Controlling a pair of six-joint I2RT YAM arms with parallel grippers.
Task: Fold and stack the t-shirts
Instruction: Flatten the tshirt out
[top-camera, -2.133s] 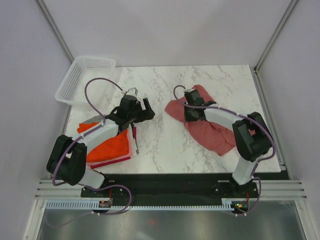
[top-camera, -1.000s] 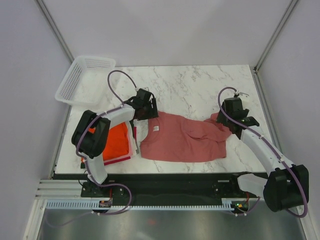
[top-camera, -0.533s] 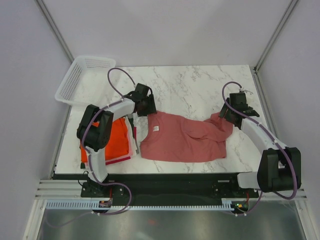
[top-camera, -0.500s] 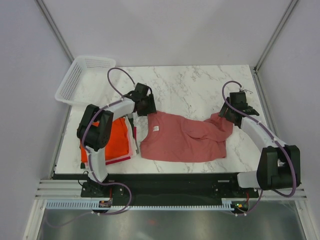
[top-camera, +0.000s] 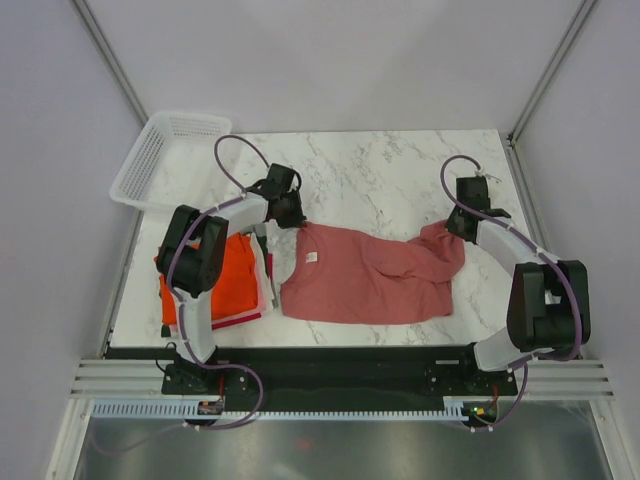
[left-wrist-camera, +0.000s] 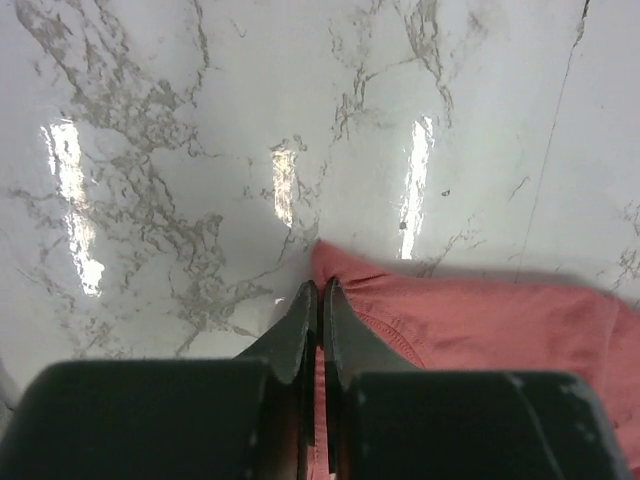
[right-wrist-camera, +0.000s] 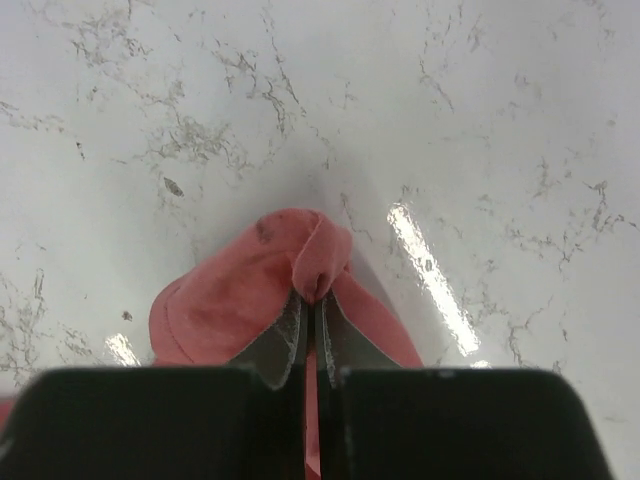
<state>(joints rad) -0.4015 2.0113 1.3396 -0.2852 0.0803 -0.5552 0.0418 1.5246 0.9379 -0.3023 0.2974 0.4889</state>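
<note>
Red t-shirt (top-camera: 365, 275) lies spread on the table (top-camera: 390, 165), long axis running left–right, between the two arms and on the near side of both pinch points

Left gripper (top-camera: 290, 216) is clamped on the shirt's far-left corner. In the left wrist view the jaws are pressed together with a thin edge of red cloth between them, and the rest of the cloth trails off to the right and back under the wrist. That end looks fairly flat, with a small white label showing just inside the corner

Right gripper (top-camera: 458, 226) is clamped on the far-right corner. The right wrist view shows the jaws closed on a rolled-up nub of cloth that bulges past the tips, and this end is bunched and creased from above

Stack of folded tees (top-camera: 228, 285) sits at the near left, orange-red on top with pink and white edges showing. It is just beside the shirt's left edge and partly under the left arm. Basket (top-camera: 150, 160) is at the far-left corner, well apart from the shirt

Judgement: each arm already has its own end, so the next move turns on the line between the two pinches. That line runs along the shirt's long axis – pulling outward along it should take out the slack, mostly on the crumpled right side. Too much left pull could drag the cloth onto the stack
</note>
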